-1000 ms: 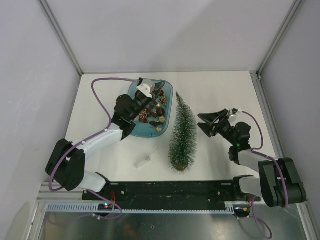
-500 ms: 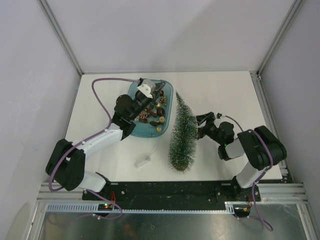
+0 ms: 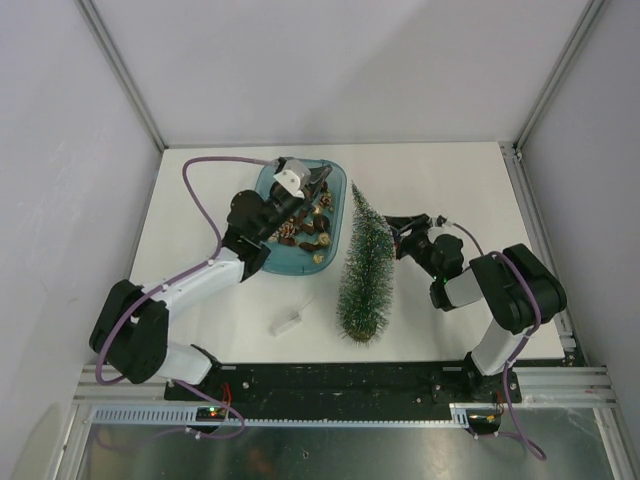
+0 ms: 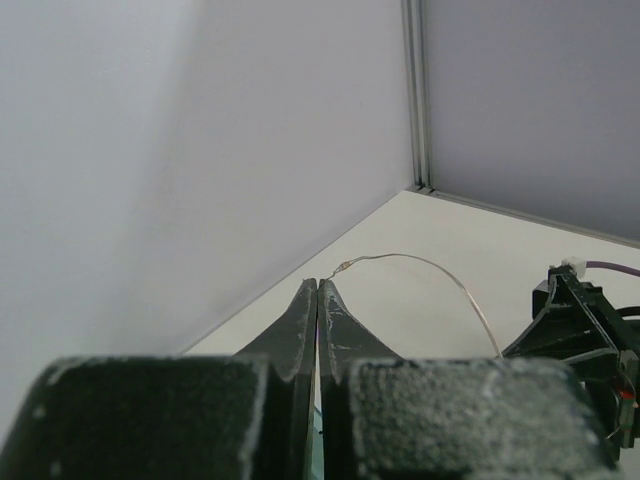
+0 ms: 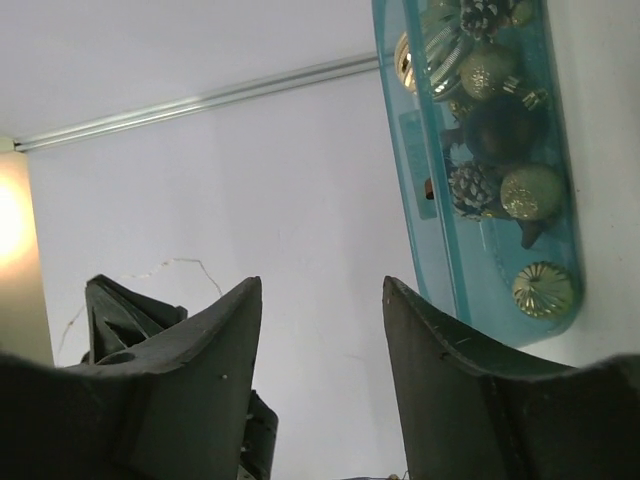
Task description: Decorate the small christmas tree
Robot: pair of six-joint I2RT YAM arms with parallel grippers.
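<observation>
The small christmas tree (image 3: 365, 265) stands upright on the white table, tip up, round base down. The teal tray (image 3: 290, 268) to its left holds gold balls (image 5: 530, 192) and pinecones (image 5: 472, 188). My left gripper (image 3: 317, 182) hovers over the tray's far end, shut on a thin wire hanger (image 4: 420, 262) that arcs away from its fingertips (image 4: 318, 283); what hangs from the wire is hidden. My right gripper (image 3: 393, 237) is open and empty beside the upper right of the tree, facing the tray (image 5: 430, 200); its jaws (image 5: 320, 282) stand wide apart.
A small white piece (image 3: 290, 322) lies on the table near the tree's base, left of it. Grey walls with metal corner posts close in the table at the back and sides. The black mounting rail (image 3: 350, 380) runs along the near edge.
My right gripper has moved left, from well right of the tree to close beside it, still open. My left gripper has stayed over the tray, shut.
</observation>
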